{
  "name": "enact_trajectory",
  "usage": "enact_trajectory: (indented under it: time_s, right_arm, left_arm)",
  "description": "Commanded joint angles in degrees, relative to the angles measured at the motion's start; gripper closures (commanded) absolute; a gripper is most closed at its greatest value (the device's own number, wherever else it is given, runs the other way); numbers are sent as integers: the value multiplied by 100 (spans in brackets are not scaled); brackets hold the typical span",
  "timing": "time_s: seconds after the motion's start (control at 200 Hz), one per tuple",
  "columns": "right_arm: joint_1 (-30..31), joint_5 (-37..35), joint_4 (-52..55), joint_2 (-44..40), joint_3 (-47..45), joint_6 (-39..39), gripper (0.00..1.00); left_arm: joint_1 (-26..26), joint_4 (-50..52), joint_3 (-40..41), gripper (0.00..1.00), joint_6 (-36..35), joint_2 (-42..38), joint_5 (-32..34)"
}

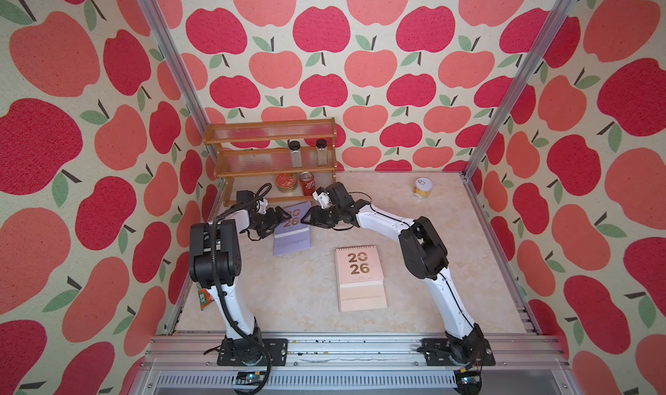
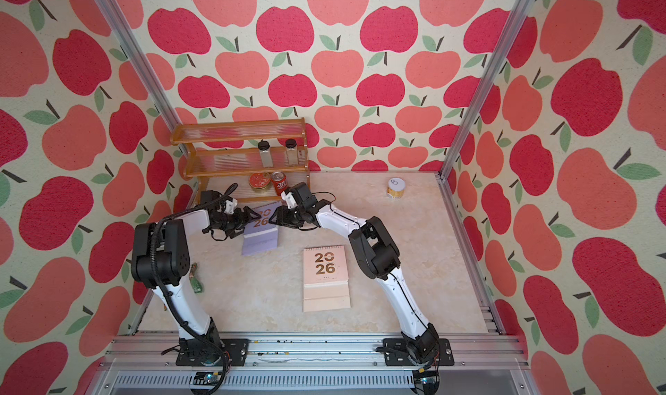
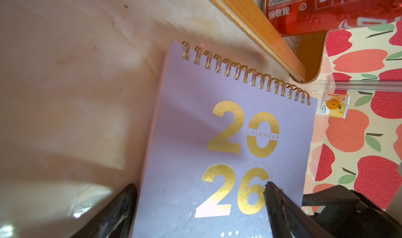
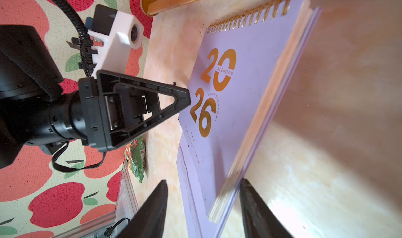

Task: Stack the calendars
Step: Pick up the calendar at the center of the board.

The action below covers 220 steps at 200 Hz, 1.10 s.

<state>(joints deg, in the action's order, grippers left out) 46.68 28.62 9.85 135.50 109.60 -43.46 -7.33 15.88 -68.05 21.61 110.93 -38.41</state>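
Big picture first: a marble-look tabletop (image 1: 288, 303), a wooden spice rack (image 1: 270, 130) in the far left corner, and both arms bent in to meet at one spot right in front of it. That spot is the lavender calendar (image 1: 292, 243). It lies just before the rack's lowest shelf with its gold spiral toward the rack, so its long axis runs from the rack back toward the robot's base. The peach calendar (image 1: 359, 267) lies well apart from it, nearer the base and over on the right arm's side, turned the same way.

Here's what matters: the grippers face each other across the lavender calendar's short axis. The left gripper (image 1: 284, 216) sits at its left long edge with its jaws spread wide. The left wrist view shows one finger (image 3: 280, 204) over the gold "26" and the other off the cover, beside the edge. The right gripper (image 1: 306, 220) sits at the opposite long edge. In the right wrist view that edge, pages showing, runs down between its fingers (image 4: 254, 204). The jaws are partway in, but I cannot tell whether they have bitten.

My read is that a carry to the peach calendar goes baseward and rightward, which favours the right arm. A lavender sheet pokes out beneath, either the stand or a second calendar; I can't say which.
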Motion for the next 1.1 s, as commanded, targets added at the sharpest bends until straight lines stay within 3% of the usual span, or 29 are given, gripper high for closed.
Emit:
enact_trajectory:
  time_s: [0.0, 0.735, 0.85, 1.095]
  right_arm:
    - [197, 465, -265, 135, 223, -49, 45]
    - [-5, 367, -161, 292, -123, -6, 48]
    - [-22, 390, -342, 275, -260, -58, 53]
    - [-88, 442, -691, 115, -472, -122, 78]
  left_arm:
    - [153, 295, 282, 11, 144, 105, -540]
    - [136, 249, 477, 11, 252, -665, -753]
    - [140, 284, 473, 12, 234, -730, -738]
    - [127, 292, 481, 12, 218, -707, -729]
